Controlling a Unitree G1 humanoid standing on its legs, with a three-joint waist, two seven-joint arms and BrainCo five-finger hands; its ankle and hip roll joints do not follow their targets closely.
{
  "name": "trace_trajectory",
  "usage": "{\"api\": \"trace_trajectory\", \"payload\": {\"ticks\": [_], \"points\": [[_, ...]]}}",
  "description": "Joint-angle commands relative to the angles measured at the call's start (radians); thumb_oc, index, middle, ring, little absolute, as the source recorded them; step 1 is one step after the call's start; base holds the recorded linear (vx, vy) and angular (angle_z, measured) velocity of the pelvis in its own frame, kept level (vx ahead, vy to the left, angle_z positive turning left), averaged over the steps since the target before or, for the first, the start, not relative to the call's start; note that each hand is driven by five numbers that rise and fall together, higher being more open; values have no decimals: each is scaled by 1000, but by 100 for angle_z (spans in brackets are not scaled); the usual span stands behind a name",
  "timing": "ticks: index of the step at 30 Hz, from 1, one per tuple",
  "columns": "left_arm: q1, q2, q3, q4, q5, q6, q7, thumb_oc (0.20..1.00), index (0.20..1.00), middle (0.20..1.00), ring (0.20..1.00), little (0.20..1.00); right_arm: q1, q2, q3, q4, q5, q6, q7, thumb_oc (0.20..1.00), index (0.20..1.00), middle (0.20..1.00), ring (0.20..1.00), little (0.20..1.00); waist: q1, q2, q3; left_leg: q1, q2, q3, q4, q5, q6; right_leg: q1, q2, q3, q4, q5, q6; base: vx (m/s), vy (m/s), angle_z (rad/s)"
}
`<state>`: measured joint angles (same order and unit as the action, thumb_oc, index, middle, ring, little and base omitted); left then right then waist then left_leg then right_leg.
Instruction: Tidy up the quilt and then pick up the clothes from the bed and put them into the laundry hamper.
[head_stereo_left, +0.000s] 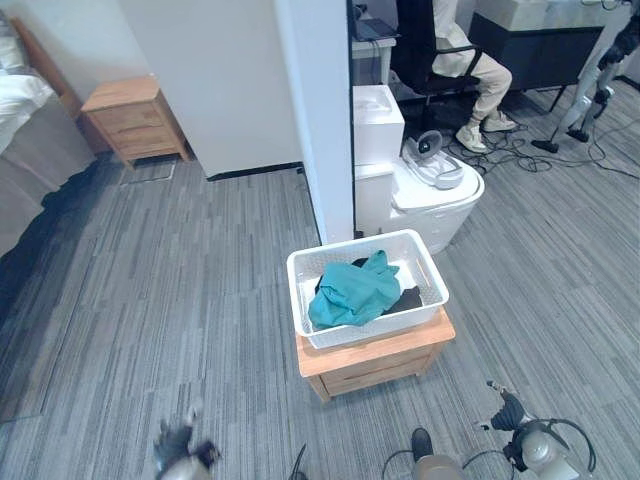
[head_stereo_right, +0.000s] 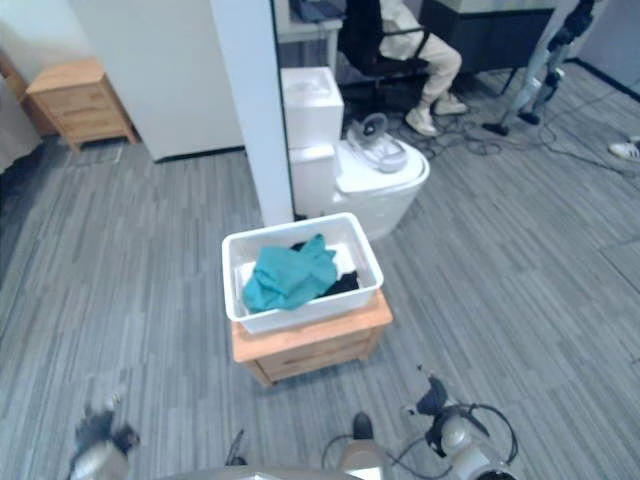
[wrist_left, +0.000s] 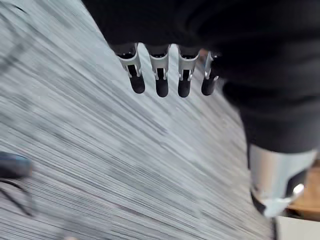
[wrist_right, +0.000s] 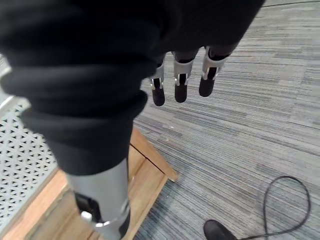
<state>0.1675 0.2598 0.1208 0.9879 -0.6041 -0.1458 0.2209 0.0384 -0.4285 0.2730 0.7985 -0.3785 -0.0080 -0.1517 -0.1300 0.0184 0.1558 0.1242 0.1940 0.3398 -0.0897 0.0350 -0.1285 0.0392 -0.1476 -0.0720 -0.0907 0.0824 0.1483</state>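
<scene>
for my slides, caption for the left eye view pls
Teal garment lying in the white laundry hamper on a low wooden stand.

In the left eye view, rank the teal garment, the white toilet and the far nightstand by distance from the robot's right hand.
From the right hand, low at right:
1. Teal garment, in the white hamper, centre.
2. White toilet, behind the hamper.
3. Nightstand, far upper left by the bed.

Laundry hamper (head_stereo_left: 366, 288) sits on a low wooden stand (head_stereo_left: 374, 360), centre floor, clothes (head_stereo_left: 353, 290) inside it. Partition wall (head_stereo_left: 325, 110) directly behind hamper. White unit (head_stereo_left: 425, 195) behind-right of hamper, beside wall. Bed (head_stereo_left: 30, 150) far left, nightstand (head_stereo_left: 133, 118) just right of it. Seated person (head_stereo_left: 470, 60) at rear right.
</scene>
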Motion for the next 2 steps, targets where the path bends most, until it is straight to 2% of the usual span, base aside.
{"api": "trace_trajectory", "payload": {"ticks": [1, 2], "points": [[-107, 9, 18, 63, 53, -2, -24, 1000, 1000, 1000, 1000, 1000, -71, 9, -15, 25, 51, -20, -23, 1000, 1000, 1000, 1000, 1000, 4, 4, 36, 53, 12, -16, 2, -5, -40, 8, -22, -1, 33, -56, 46, -35, 51, 6], [-103, -4, 34, 121, 34, 8, -33, 1000, 1000, 1000, 1000, 1000, -78, 28, -9, 57, 65, -17, -21, 1000, 1000, 1000, 1000, 1000, 9, 2, 34, 51, 9, -18, 2, -7, -38, 5, -25, -2, 32, -53, 48, -53, 75, 9]]}}
